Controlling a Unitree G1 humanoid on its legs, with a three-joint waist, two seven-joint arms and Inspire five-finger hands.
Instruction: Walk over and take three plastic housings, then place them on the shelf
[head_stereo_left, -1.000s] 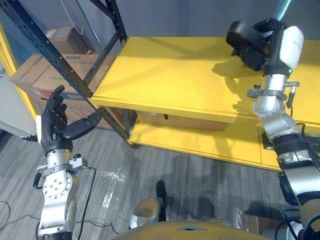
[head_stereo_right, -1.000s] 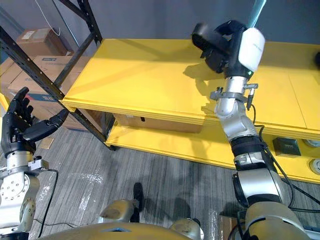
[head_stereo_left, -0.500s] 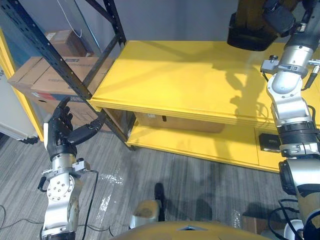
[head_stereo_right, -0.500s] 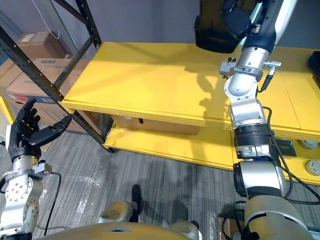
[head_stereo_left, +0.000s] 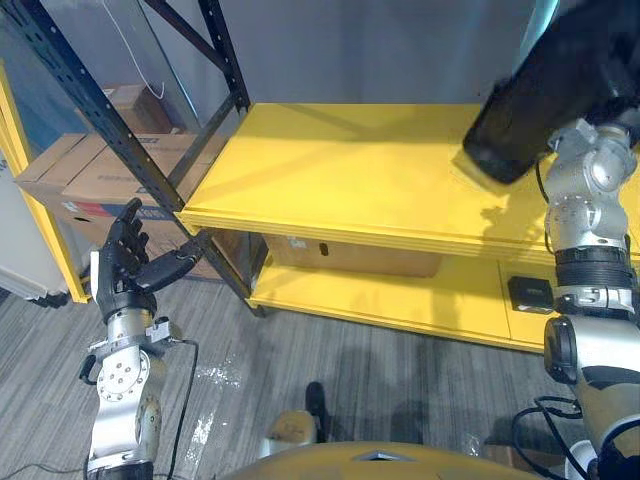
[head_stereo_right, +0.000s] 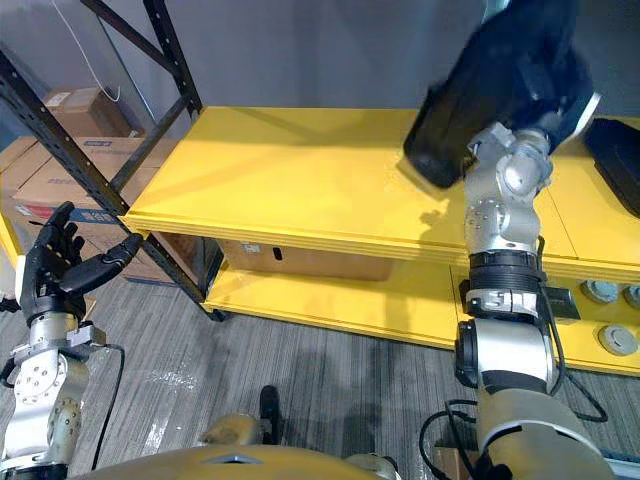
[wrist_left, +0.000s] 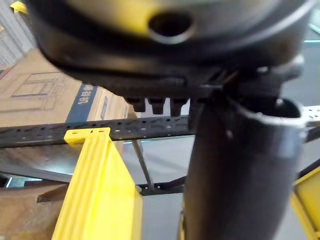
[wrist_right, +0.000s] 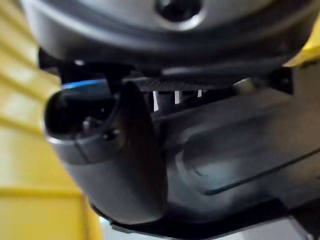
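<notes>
A large black plastic housing hangs tilted above the right part of the yellow shelf top. My right hand is shut on it, the thumb lying across its smooth dark shell. Most of that hand is hidden behind the housing in the eye views. Another black housing lies on the shelf top at the far right edge. My left hand is open, fingers straight, at the lower left in front of the rack and holds nothing.
A black rack upright slants down by the left hand. Cardboard boxes sit behind it. The lower yellow shelf carries a small black square part and round grey parts. Another box sits under the top board.
The right arm has swung the housing from high over the back of the shelf further up and to the side. The view has shifted. The left hand stays open.
</notes>
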